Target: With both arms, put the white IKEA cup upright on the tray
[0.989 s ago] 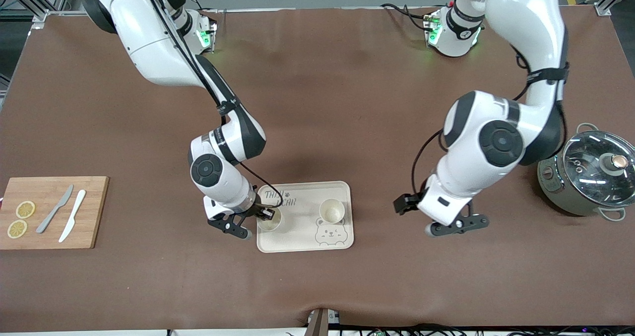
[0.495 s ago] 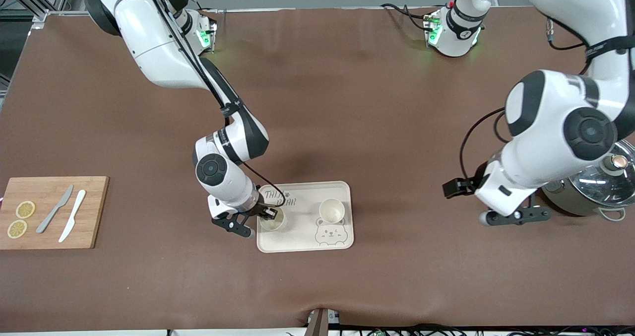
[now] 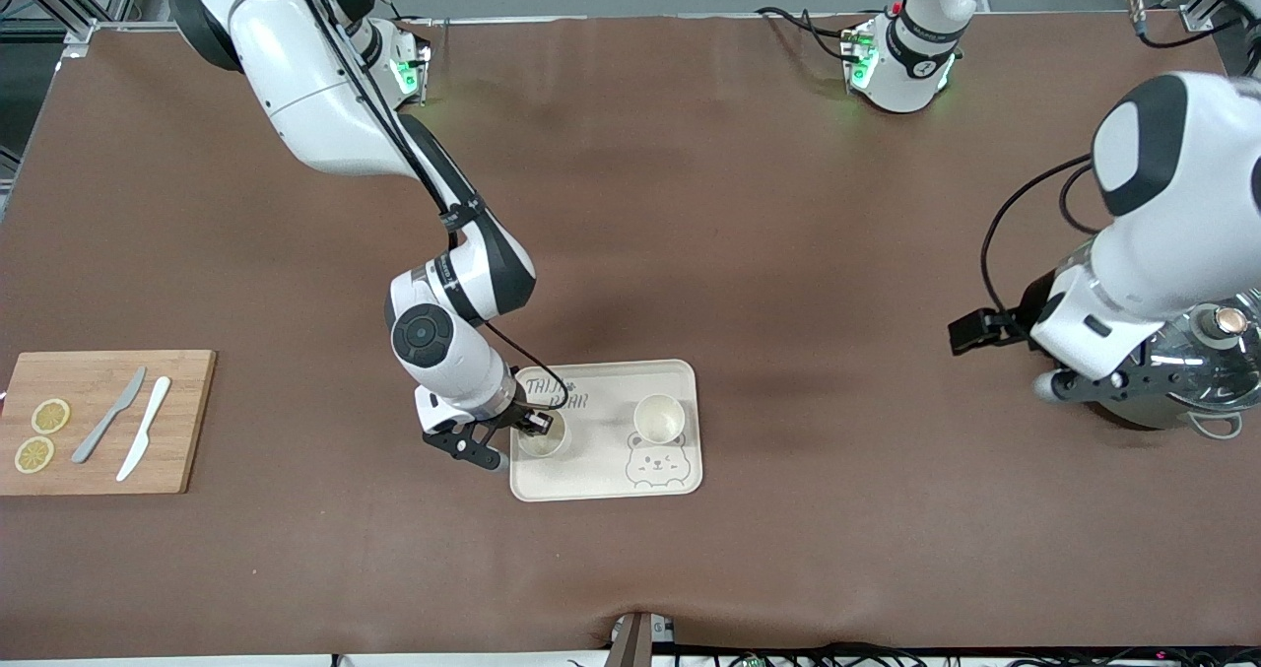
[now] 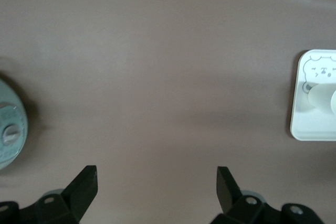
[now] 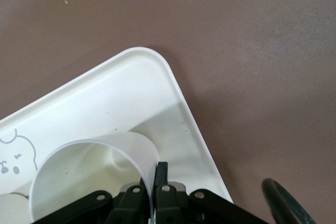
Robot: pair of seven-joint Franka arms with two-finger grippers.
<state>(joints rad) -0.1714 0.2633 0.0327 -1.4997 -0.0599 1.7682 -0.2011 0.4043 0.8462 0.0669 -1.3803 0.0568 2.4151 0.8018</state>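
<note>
The right gripper (image 3: 529,425) is pinched shut on the rim of a white cup (image 3: 541,437), standing upright on the tray (image 3: 601,485) at the right arm's end, mouth up. The left gripper (image 3: 1103,384) hangs wide open beside the pot (image 3: 1197,376), well apart.

"taiji bear" on tray (image 3: 690,376)

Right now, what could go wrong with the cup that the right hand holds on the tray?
The right hand pinches the cup by its thin rim, so a skewed release could tip it. That cup stands near the tray edge and might slide off. The left hand, open over bare table, poses no risk.
</note>
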